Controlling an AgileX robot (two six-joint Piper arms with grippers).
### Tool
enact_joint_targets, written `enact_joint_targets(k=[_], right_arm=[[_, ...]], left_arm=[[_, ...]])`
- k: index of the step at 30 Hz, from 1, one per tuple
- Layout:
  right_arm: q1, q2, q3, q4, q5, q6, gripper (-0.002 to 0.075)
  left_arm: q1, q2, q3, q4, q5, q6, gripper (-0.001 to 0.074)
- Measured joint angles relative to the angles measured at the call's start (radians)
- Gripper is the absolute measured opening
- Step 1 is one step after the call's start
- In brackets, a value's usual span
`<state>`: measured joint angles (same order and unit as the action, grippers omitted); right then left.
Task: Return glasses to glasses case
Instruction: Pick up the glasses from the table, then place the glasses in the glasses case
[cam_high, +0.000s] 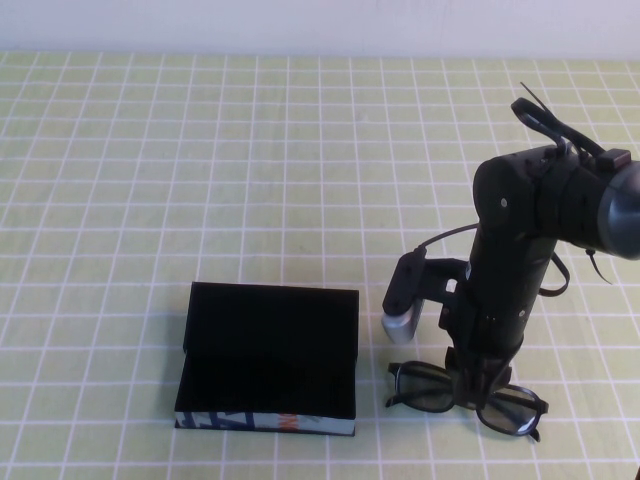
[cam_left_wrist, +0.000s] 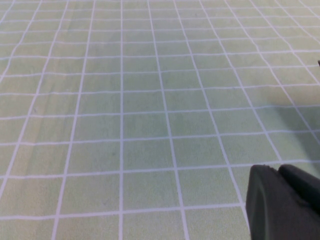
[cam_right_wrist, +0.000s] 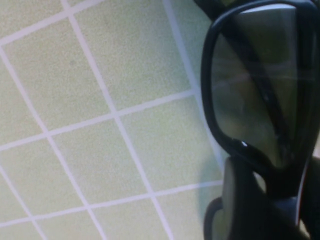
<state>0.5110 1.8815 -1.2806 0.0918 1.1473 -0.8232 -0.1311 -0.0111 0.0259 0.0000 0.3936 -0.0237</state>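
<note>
Right gripper lowered straight onto the glasses, near the bridge between the two dark lenses; from above, arm hides the fingertips. In the right wrist view, one dark finger pressed against the frame rim below a lens, though whether it is fully closed on the bridge cannot be told for certain. Glasses lying on the green checked tablecloth, near the table's front edge, just right of the glasses case and apart from it. Likely light, rigid plastic with smooth, scratch-prone lenses and folding arms that could swing; best gripped at the bridge or thick frame, never on the lenses. Case open, lid raised at the back, black interior showing, printed strip along the front edge. Left gripper absent from the overhead view; only a dark fingertip visible in its own wrist view, over bare cloth, gripper shut on nothing
</note>
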Motion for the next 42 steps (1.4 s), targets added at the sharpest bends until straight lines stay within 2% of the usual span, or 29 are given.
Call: enact_joint_targets(k=[8, 21, 30, 35, 42], right_arm=[[0.0, 0.0, 0.0, -0.002, 0.0, 0.0, 0.0176], [0.0, 0.0, -0.002, -0.002, 0.021, 0.0, 0.003], [0.009, -0.016, -0.009, -0.011, 0.043, 0.0, 0.0024], [0.072, -0.098, -0.076, -0.043, 0.054, 0.037, 0.0023], [0.228, -0.121, -0.202, -0.077, 0.067, 0.048, 0.0023]], left_arm=[[0.0, 0.0, 0.0, 0.0, 0.0, 0.0, -0.0004], [0.0, 0.0, 0.0, 0.0, 0.0, 0.0, -0.0004], [0.0, 0.0, 0.0, 0.0, 0.0, 0.0, -0.0004], [0.0, 0.0, 0.0, 0.0, 0.0, 0.0, -0.0004], [0.0, 0.0, 0.0, 0.0, 0.0, 0.0, -0.0004]])
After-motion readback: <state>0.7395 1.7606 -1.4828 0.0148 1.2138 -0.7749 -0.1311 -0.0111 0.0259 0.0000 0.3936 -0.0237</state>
